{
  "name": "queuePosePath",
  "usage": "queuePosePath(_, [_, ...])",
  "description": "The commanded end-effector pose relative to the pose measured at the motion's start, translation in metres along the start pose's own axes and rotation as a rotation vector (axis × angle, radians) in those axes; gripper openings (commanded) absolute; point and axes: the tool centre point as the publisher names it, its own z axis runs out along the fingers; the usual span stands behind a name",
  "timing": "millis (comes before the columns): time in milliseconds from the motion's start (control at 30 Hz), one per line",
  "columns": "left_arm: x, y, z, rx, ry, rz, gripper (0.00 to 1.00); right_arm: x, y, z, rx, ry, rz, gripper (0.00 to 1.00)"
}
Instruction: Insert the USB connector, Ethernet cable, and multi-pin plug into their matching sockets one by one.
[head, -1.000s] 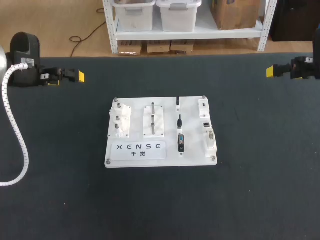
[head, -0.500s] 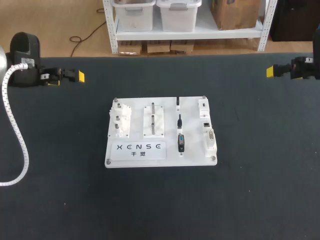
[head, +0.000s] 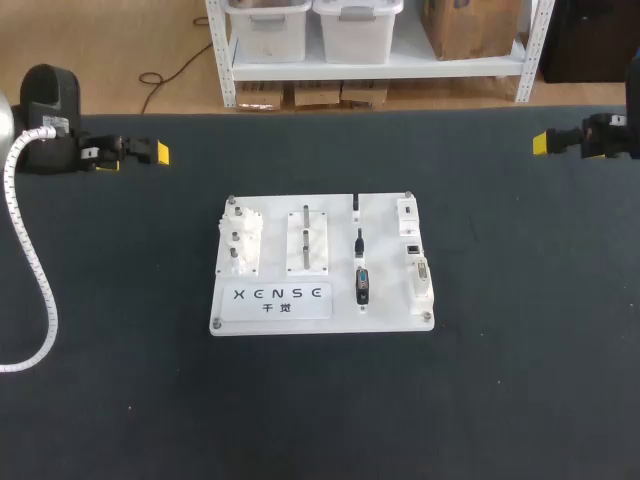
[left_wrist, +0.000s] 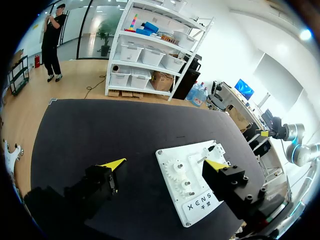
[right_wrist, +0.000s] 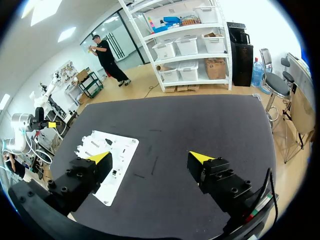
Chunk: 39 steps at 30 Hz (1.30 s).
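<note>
Two lines of dark print are seen on the label of the white board, ahead of the left gripper.

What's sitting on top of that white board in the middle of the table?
On the white board: a block with gears at its left, a white fixture mid-board, a row of dark plugs, white sockets at right. Whatever lies beneath is covered.
</note>
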Motion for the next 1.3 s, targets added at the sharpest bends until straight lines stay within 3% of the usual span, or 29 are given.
queuePosePath(33, [0.0,0.0,0.0,0.0,0.0,0.0,1.0,0.0,0.0,0.0,0.0,0.0,0.0,1.0])
queuePosePath(233, [0.0,0.0,0.0,0.0,0.0,0.0,1.0,0.0,0.0,0.0,0.0,0.0,0.0,1.0])
queuePosePath(433, [0.0,0.0,0.0,0.0,0.0,0.0,1.0,-0.032,0.037,0.023,0.166,0.093,-0.082,1.0])
queuePosePath(467, [0.0,0.0,0.0,0.0,0.0,0.0,1.0,-0.036,0.046,0.028,0.19,0.084,-0.076,1.0])
queuePosePath(633, [0.0,0.0,0.0,0.0,0.0,0.0,1.0,-0.045,0.083,0.062,0.309,0.217,-0.037,1.0])
queuePosePath(833, [0.0,0.0,0.0,0.0,0.0,0.0,1.0,-0.032,0.118,0.107,0.413,0.331,0.012,1.0])
queuePosePath(1300, [0.0,0.0,0.0,0.0,0.0,0.0,1.0,0.014,0.152,0.184,0.5,0.493,0.074,1.0])
